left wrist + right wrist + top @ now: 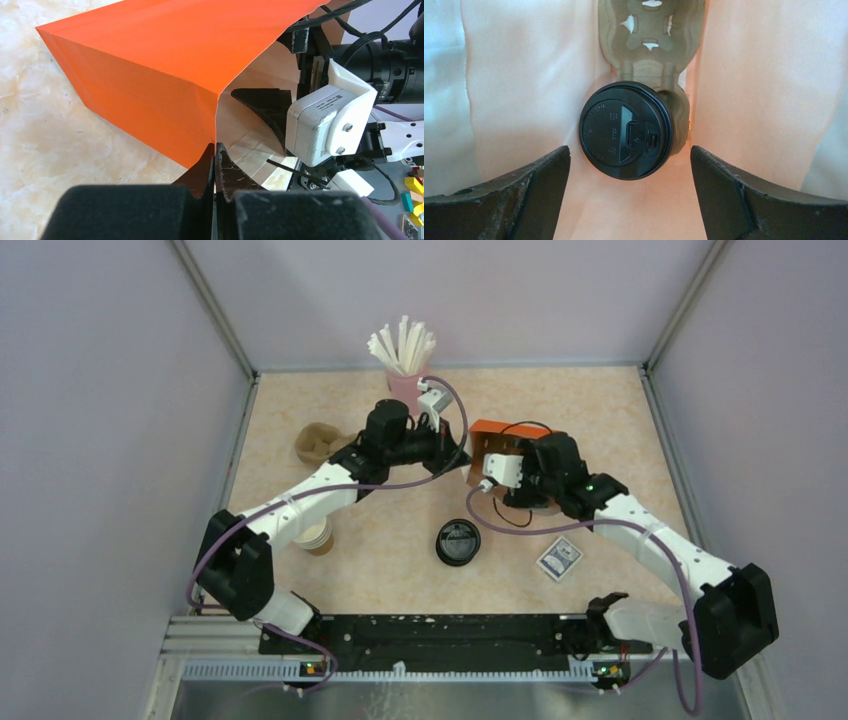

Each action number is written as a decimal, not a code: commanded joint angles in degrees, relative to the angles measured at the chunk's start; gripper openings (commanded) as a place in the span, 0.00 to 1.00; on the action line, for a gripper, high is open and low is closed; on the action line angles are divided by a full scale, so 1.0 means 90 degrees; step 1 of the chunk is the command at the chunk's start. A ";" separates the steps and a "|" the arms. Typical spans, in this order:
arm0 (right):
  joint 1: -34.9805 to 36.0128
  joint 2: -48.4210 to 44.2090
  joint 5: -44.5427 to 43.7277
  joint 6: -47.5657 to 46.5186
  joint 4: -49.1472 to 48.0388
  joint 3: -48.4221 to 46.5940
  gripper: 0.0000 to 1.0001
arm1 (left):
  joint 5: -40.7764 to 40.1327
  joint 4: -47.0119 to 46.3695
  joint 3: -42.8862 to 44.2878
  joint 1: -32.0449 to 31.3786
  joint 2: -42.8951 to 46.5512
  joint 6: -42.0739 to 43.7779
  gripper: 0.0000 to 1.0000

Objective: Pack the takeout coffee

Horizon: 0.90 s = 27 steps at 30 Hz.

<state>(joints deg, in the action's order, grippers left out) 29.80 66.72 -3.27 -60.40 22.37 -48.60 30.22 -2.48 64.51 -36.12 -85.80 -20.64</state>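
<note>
The takeout coffee sits inside the orange bag, lid toward the right wrist camera, seated in a socket of a pulp carrier that lies deeper in the bag. We judge it a light thing with a soft paper wall that would dent under a hard squeeze. Its black lid is slick plastic and could pop off if gripped. If it is filled, which we cannot tell, it will be top-heavy and apt to spill. Should it need shifting, we would take it gently by the wall just under the lid rim, though the lid hides that wall here.

The right pincer is spread wide and empty, its fingers on either side of the cup and not touching it, the arm reaching into the bag's mouth. The left pincer is pressed together on the bag's rim, holding the mouth open, with its arm stretched across the table.
</note>
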 commanded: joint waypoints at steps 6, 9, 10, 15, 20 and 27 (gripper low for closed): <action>-0.0069 -0.0168 0.0159 0.0214 0.0061 -0.0429 0.70 | 0.0109 -0.0233 0.0241 -0.0003 -0.0019 0.0077 0.00; -0.0069 -0.0170 0.0196 0.0275 0.0099 -0.0459 0.70 | 0.0104 -0.0226 0.0234 -0.0004 -0.0002 0.0068 0.00; -0.0069 -0.0185 0.0213 0.0293 0.0165 -0.0451 0.70 | 0.0109 -0.0223 0.0223 -0.0002 0.0002 0.0067 0.00; -0.0069 -0.0305 0.0302 0.0308 0.0408 -0.0467 0.89 | 0.0099 -0.0210 0.0245 -0.0008 0.0008 0.0078 0.00; -0.0069 -0.0406 0.0333 0.0357 0.0569 -0.0558 0.85 | 0.0106 -0.0239 0.0234 -0.0010 -0.0027 0.0048 0.00; -0.0069 -0.0517 0.0334 0.0531 0.0469 -0.0623 0.84 | 0.0126 -0.0243 0.0272 -0.0008 -0.0026 -0.0001 0.00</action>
<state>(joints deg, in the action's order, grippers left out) 29.80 63.94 -1.41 -57.32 27.53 -50.81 30.61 -2.55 64.51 -36.12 -85.80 -20.73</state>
